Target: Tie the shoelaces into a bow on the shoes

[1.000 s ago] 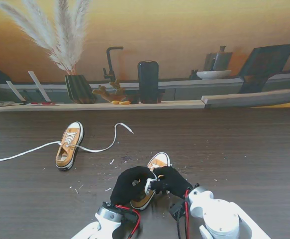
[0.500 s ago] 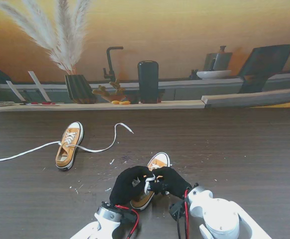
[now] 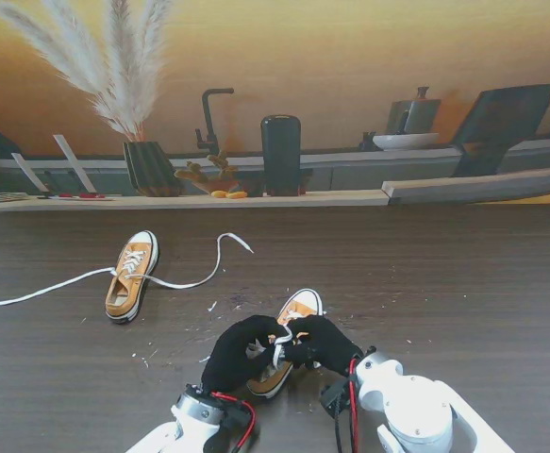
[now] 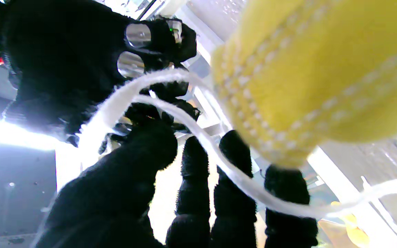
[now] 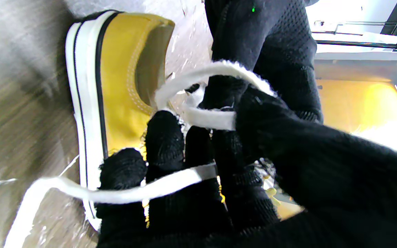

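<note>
Two small yellow sneakers lie on the dark table. The near sneaker sits just in front of me, half hidden under my two black-gloved hands. My left hand and right hand meet over its laces, fingers curled around the white lace. In the right wrist view the lace loops over my thumb and another strand crosses my fingers, beside the sneaker. In the left wrist view the lace runs across my fingers. The far sneaker lies to the left with its lace untied.
The far sneaker's loose lace trails to the table's left edge and arcs right toward the middle. Small white scraps dot the table near the shoes. A shelf with a vase, a black cylinder and other items runs along the back.
My left hand has shifted slightly nearer to me and lower over the near sneaker, drawing on the lace. The right hand and both shoes have stayed in place.
</note>
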`<act>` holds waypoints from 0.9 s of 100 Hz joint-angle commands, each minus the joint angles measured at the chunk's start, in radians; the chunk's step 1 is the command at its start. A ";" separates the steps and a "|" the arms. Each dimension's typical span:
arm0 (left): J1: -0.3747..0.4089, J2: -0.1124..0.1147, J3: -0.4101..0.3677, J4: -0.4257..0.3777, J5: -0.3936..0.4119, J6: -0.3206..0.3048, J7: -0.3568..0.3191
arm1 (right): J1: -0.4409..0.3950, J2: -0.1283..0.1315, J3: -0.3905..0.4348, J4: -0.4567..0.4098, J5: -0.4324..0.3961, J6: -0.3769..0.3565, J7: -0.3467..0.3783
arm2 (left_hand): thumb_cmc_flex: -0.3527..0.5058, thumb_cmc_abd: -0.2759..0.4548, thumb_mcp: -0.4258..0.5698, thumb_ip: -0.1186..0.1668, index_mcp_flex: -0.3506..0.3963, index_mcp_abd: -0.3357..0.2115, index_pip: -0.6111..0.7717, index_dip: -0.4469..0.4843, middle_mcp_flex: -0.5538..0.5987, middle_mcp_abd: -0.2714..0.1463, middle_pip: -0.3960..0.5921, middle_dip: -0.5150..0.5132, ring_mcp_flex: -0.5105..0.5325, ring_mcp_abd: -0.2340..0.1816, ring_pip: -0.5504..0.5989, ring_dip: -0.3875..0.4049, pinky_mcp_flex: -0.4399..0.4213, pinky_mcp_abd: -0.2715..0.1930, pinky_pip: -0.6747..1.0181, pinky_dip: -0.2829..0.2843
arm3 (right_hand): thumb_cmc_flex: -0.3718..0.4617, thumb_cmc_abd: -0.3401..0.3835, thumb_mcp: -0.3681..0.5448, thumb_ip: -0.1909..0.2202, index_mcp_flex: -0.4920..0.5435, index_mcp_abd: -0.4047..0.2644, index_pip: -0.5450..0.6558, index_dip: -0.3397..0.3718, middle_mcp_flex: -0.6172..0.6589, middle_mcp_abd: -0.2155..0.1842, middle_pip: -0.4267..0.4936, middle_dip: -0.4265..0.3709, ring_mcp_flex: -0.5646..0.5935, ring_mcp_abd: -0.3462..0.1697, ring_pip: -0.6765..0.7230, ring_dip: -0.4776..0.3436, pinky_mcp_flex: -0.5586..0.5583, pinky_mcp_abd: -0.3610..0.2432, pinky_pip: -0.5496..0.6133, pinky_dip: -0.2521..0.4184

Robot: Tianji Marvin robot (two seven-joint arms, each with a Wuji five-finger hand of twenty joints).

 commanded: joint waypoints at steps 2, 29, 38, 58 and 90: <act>0.017 0.005 0.001 0.018 0.015 0.002 0.002 | 0.006 -0.003 -0.002 -0.008 -0.001 -0.004 0.013 | -0.076 -0.043 -0.149 -0.080 0.026 0.143 0.114 0.021 -0.017 -0.030 0.022 -0.025 -0.001 -0.031 -0.009 0.032 0.009 -0.049 0.008 0.010 | 0.022 0.004 0.008 0.020 0.002 -0.107 -0.009 0.025 0.006 -0.035 -0.004 0.011 0.007 0.000 -0.006 0.011 -0.004 0.007 -0.001 0.010; 0.015 -0.002 -0.001 0.021 0.028 0.014 0.047 | 0.008 -0.001 -0.002 -0.007 -0.002 -0.006 0.022 | -0.050 -0.035 -0.186 -0.103 0.004 0.180 0.202 -0.045 -0.014 -0.039 0.047 -0.041 0.014 -0.044 -0.005 0.019 0.028 -0.052 0.023 -0.013 | 0.024 0.013 -0.004 0.019 0.001 -0.109 -0.013 0.027 0.004 -0.035 -0.006 0.012 0.005 0.001 -0.006 0.012 -0.005 0.007 -0.002 0.010; 0.016 0.000 -0.003 0.017 0.028 0.016 0.041 | 0.008 0.000 -0.002 -0.008 0.000 -0.005 0.026 | -0.054 -0.028 -0.186 -0.105 -0.008 0.185 0.214 -0.044 -0.020 -0.040 0.045 -0.043 0.009 -0.043 -0.012 0.016 0.024 -0.053 0.021 -0.016 | 0.026 0.014 -0.006 0.020 0.001 -0.108 -0.014 0.027 0.004 -0.034 -0.006 0.013 0.004 0.001 -0.007 0.012 -0.005 0.007 -0.002 0.010; 0.016 0.008 -0.007 0.015 0.036 0.013 0.021 | 0.008 0.006 0.002 -0.015 0.023 0.006 0.059 | -0.042 -0.023 -0.190 -0.106 -0.022 0.170 0.226 -0.043 -0.034 -0.037 0.033 -0.052 -0.004 -0.040 -0.029 0.010 0.011 -0.058 0.014 -0.020 | 0.029 0.024 -0.017 0.024 -0.002 -0.105 -0.017 0.030 -0.008 -0.037 -0.016 0.011 -0.013 0.006 -0.048 -0.002 -0.037 0.015 -0.055 -0.009; -0.006 0.003 0.009 0.036 0.058 0.016 0.061 | 0.021 0.013 0.005 -0.019 0.073 0.058 0.112 | -0.015 -0.038 -0.194 -0.098 -0.019 0.156 0.206 -0.025 -0.008 -0.036 0.018 0.025 0.009 -0.041 -0.028 0.012 0.019 -0.056 0.017 -0.019 | 0.031 0.016 -0.009 0.030 0.004 -0.082 -0.019 0.038 -0.021 -0.031 -0.042 -0.010 -0.039 0.024 -0.171 -0.043 -0.093 0.041 -0.179 -0.072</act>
